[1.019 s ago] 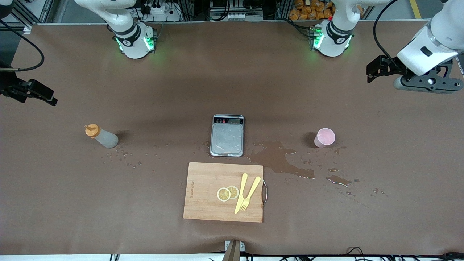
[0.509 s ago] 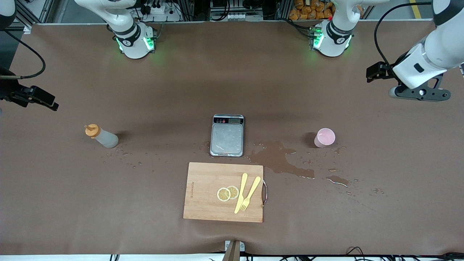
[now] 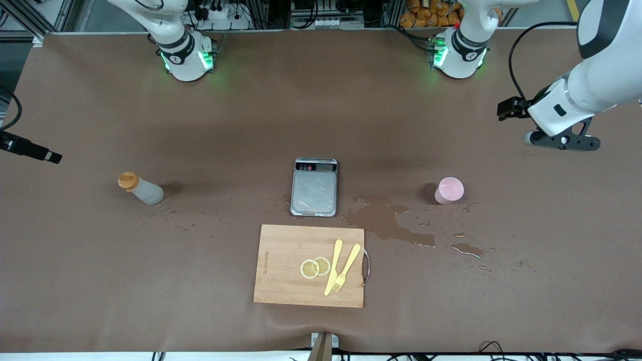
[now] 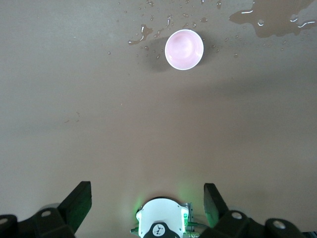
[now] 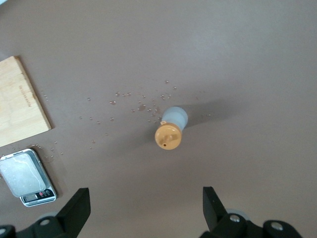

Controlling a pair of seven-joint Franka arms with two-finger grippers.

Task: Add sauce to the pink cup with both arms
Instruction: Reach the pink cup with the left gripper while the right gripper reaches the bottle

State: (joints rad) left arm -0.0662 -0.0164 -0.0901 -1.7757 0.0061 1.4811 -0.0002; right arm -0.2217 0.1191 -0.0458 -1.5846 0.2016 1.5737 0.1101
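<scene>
The sauce bottle (image 3: 141, 188), grey-white with an orange cap, stands on the brown table toward the right arm's end; the right wrist view shows this sauce bottle (image 5: 171, 129) from above. The pink cup (image 3: 449, 190) stands upright toward the left arm's end, and the cup (image 4: 184, 49) looks empty in the left wrist view. My left gripper (image 4: 147, 196) hangs open in the air over bare table near the left arm's base (image 4: 161, 223). My right gripper (image 5: 146, 198) is open too, high over bare table beside the bottle. Neither holds anything.
A steel-topped scale (image 3: 314, 187) sits mid-table. A wooden cutting board (image 3: 281, 265) nearer the front camera carries lemon slices (image 3: 315, 266), a fork (image 3: 346, 268) and a knife (image 3: 333, 266). A wet spill (image 3: 383, 219) spreads between scale and cup; droplets (image 3: 175, 220) lie by the bottle.
My left gripper has moved a little toward the pink cup. My right gripper has shifted toward the front view's edge. Both stayed open; bottle and cup have not moved.
</scene>
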